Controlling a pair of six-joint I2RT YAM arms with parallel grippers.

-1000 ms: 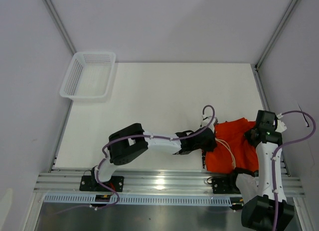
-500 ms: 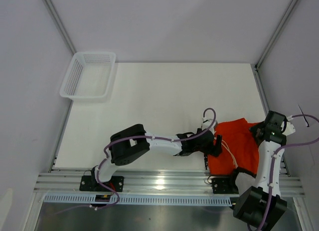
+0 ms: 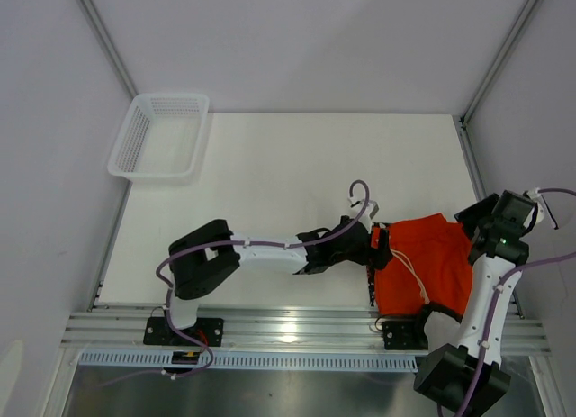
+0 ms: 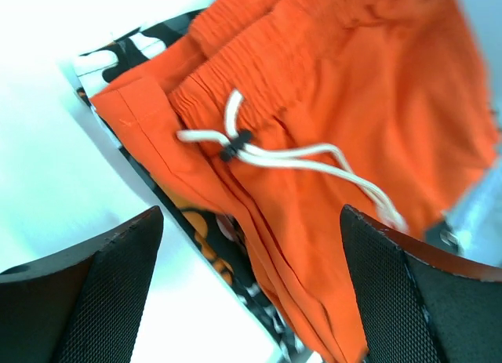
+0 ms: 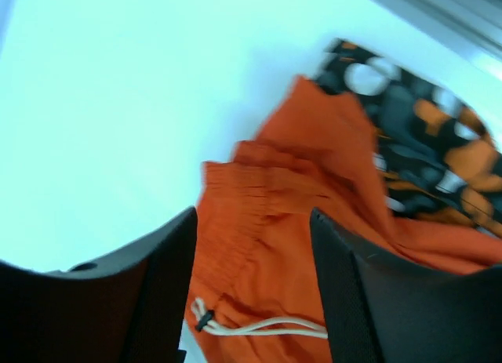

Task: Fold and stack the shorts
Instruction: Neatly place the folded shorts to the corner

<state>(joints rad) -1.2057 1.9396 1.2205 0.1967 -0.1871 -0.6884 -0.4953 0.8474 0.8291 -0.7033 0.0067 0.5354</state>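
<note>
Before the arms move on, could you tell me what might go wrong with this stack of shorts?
The white drawstring lies loose ahead of the open left end effector; a finger could snag it and drag the orange shorts askew. Both pairs sit by the near edge of the table, so a tug might spill them.

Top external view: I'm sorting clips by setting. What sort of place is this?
Probably a robotics lab test cell, not a home: a white table boxed in by plain panels, an aluminium rail at its near edge, and a mesh basket and orange shorts as props.
</note>
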